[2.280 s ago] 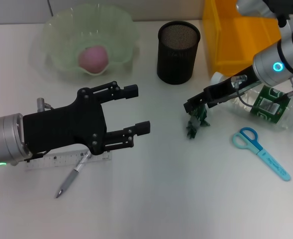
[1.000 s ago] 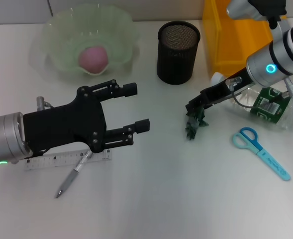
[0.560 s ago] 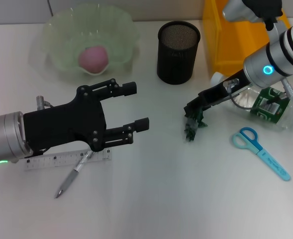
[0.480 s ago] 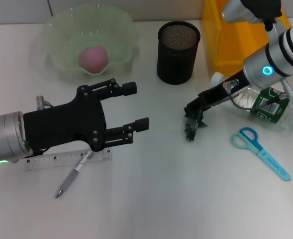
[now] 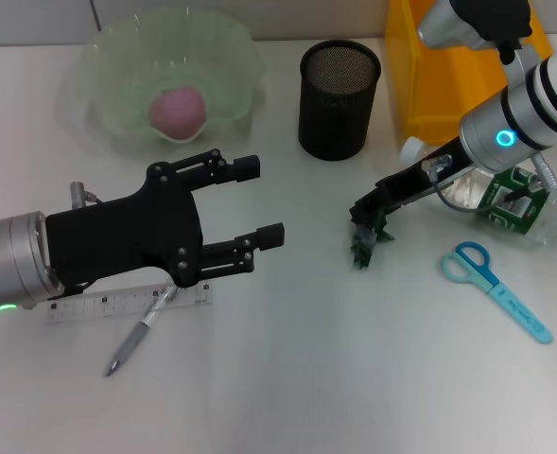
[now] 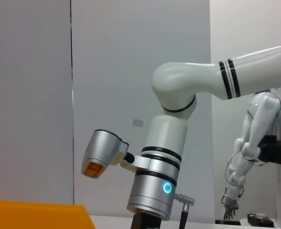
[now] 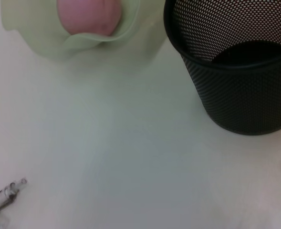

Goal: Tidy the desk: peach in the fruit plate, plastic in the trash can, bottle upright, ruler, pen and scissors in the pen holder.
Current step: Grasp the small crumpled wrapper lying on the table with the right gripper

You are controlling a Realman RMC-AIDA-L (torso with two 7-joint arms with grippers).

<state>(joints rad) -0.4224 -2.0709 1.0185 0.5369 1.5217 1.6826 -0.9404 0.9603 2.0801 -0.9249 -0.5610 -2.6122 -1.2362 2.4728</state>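
The right gripper (image 5: 365,216) is closing on the green plastic (image 5: 366,240), which lies at its tip on the desk, in the middle right of the scene. The yellow trash can (image 5: 439,80) stands far and to the right of it, behind the lying bottle (image 5: 514,203), so the coming move probably goes up and away over the bottle (the right arm is clearly the nearer one). The left gripper (image 5: 252,203) hovers with fingers spread above the ruler (image 5: 79,309) and pen (image 5: 138,334) at the near left. The peach (image 5: 176,110) sits in the fruit plate (image 5: 108,57); the scissors (image 5: 496,288) lie at the near right.
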